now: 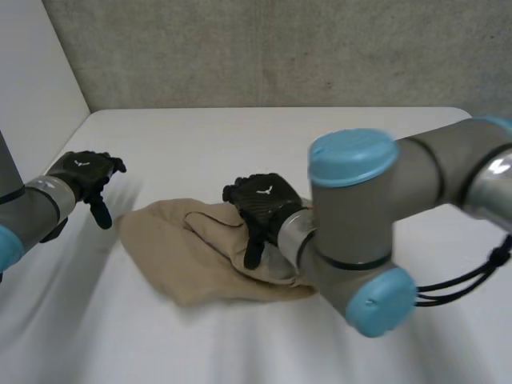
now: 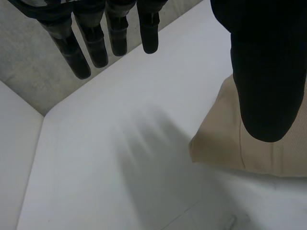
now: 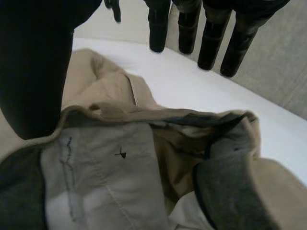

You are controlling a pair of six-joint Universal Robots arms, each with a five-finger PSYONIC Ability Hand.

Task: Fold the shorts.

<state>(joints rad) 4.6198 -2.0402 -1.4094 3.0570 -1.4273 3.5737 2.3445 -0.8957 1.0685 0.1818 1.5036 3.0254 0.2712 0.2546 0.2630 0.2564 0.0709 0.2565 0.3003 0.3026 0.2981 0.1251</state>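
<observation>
White table (image 1: 240, 136) running wide, and the right arm (image 1: 360, 208) sweeps across the front of the head view, grey with blue caps. Mid-table lie the tan shorts (image 1: 172, 256), bunched rather than flat, one lobe reaching toward the left side. The right hand (image 1: 260, 200) sits over the shorts' right part, fingers straight, thumb apart, gripping nothing; whether the fingertips touch the cloth I can't tell. The left hand (image 1: 84, 172) hovers off the cloth, just beside its left edge, fingers spread and empty, a corner of the shorts beneath its thumb. Under the right palm the waistband (image 3: 144, 115) gapes, with pale pocket lining (image 3: 105, 182) showing inside. By my read this is light, soft, floppy cloth that will sag and drag. Best hold: pinch the thicker waistband, while the left hand takes the outer edge.
</observation>
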